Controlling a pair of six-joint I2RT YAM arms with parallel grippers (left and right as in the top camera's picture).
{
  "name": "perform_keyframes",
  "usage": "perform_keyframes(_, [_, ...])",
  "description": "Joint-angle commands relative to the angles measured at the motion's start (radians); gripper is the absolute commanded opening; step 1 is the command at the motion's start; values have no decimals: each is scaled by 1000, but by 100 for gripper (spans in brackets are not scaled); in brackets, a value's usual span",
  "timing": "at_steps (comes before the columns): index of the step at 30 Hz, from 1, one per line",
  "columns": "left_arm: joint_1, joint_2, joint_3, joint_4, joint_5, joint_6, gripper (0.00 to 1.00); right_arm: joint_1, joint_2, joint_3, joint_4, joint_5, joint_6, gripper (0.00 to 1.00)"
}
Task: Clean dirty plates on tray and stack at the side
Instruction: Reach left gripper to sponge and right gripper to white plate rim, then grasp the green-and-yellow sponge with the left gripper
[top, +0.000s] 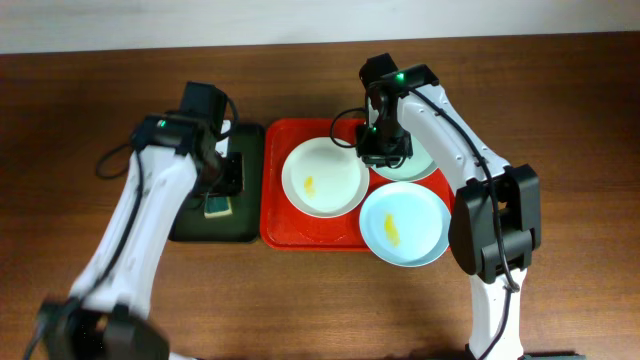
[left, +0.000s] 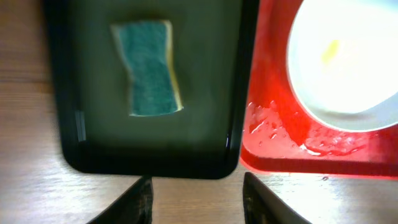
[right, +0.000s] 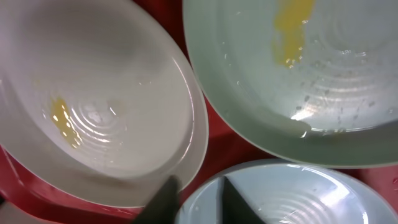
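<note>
The round shallow white plate (top: 323, 177) lies at the left of the large bright red plastic tray (top: 275, 222), one pale blue-green plate (top: 415, 168) at its back right corner, a second blue-green plate (top: 403, 228) overhanging the front right corner; all look stiff, wet, slippery, chippable — best pinched at the rim. The right gripper (right: 200, 196) sets narrow jaws astride the back plate's rim — whether gripping I cannot tell; the left gripper (left: 199, 205) hangs part open, empty.

White arms (top: 140, 230) — black joints (top: 497, 225), cables (top: 110, 160)
</note>
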Motion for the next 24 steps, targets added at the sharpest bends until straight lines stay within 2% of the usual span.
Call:
perform_keyframes(1, [-5, -157, 8, 4, -93, -51, 8, 7, 13, 3, -3, 9, 3, 18])
perform_keyframes(2, [-3, -171, 8, 11, -94, -50, 0, 7, 14, 3, -2, 9, 3, 18])
perform_keyframes(6, [0, -190, 8, 25, -91, -50, 2, 7, 14, 3, 28, 8, -33, 18])
perform_keyframes(7, [0, -190, 8, 21, -89, -49, 7, 6, 14, 3, 39, 8, -51, 24])
perform_keyframes(9, [1, -190, 8, 26, -91, -50, 20, 6, 14, 3, 45, 9, -65, 41])
perform_keyframes(10, [1, -189, 8, 27, -92, -50, 24, 6, 14, 3, 45, 8, -65, 46])
perform_keyframes(11, [1, -189, 8, 30, -95, -50, 27, 6, 14, 3, 45, 8, -65, 56])
perform_keyframes(12, [1, -188, 8, 30, -95, -50, 31, 6, 14, 3, 45, 9, -65, 59])
perform_keyframes(13, [0, -188, 8, 30, -95, -50, 31, 6, 14, 3, 46, 8, -64, 59])
perform_keyframes(16, [0, -182, 8, 33, -95, -50, 30, 7, 15, 2, 52, 8, -51, 24])
perform_keyframes(18, [0, -175, 8, 35, -104, -50, 29, 10, 15, -6, 55, 8, -37, 22])
perform_keyframes(21, [1, -160, 8, 33, -117, -50, 29, 20, 15, -48, 92, 9, -38, 24])
perform_keyframes(24, [1, -140, 8, 34, -120, -50, 28, 21, 15, -97, 125, 9, -38, 19])
